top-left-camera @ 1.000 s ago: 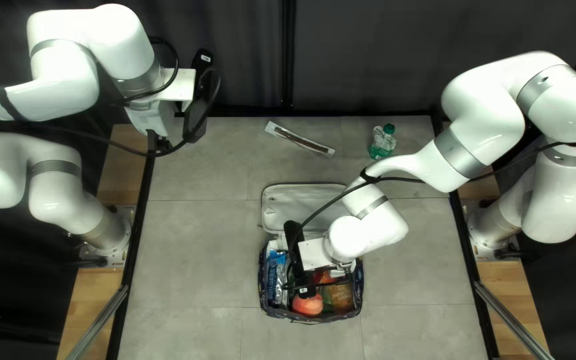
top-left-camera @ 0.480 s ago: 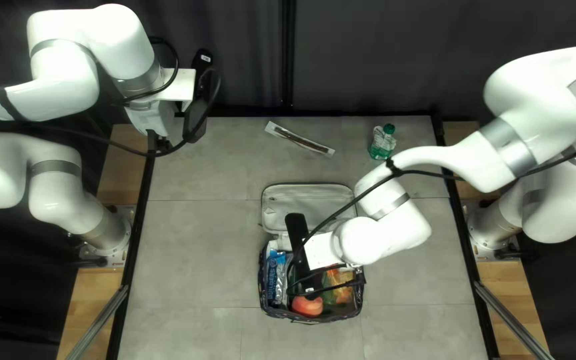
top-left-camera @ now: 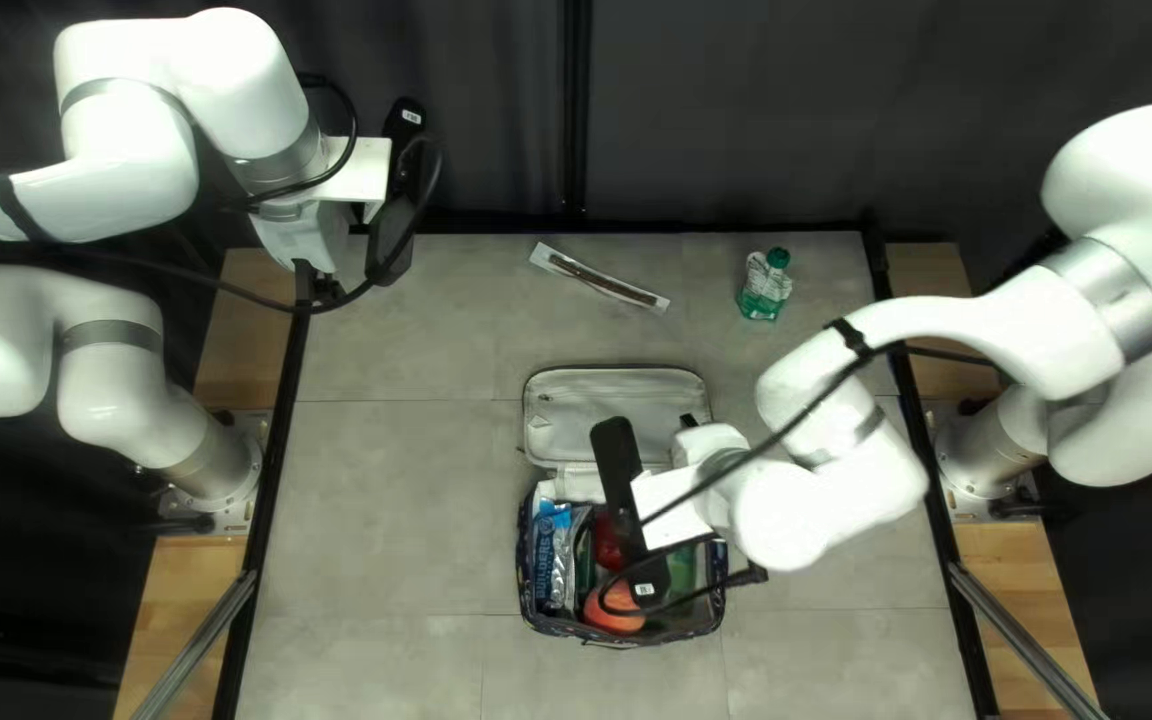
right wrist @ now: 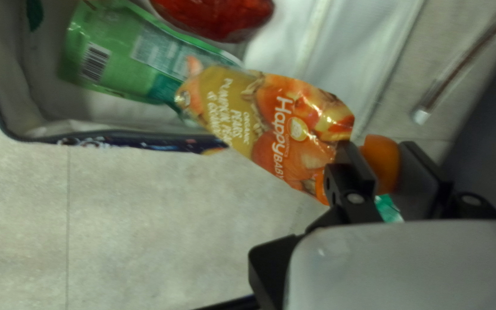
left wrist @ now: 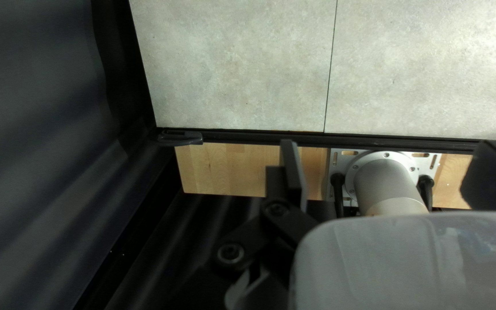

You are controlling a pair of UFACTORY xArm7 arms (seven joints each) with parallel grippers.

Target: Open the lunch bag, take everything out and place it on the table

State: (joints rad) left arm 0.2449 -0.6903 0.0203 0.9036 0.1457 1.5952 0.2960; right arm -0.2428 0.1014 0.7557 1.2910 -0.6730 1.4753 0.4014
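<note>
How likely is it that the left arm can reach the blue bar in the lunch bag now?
Probably yes. The lunch bag is open, and the blue bar lies uncovered on the left arm's side. The right arm, holding a pouch, hangs over the middle and right.
</note>
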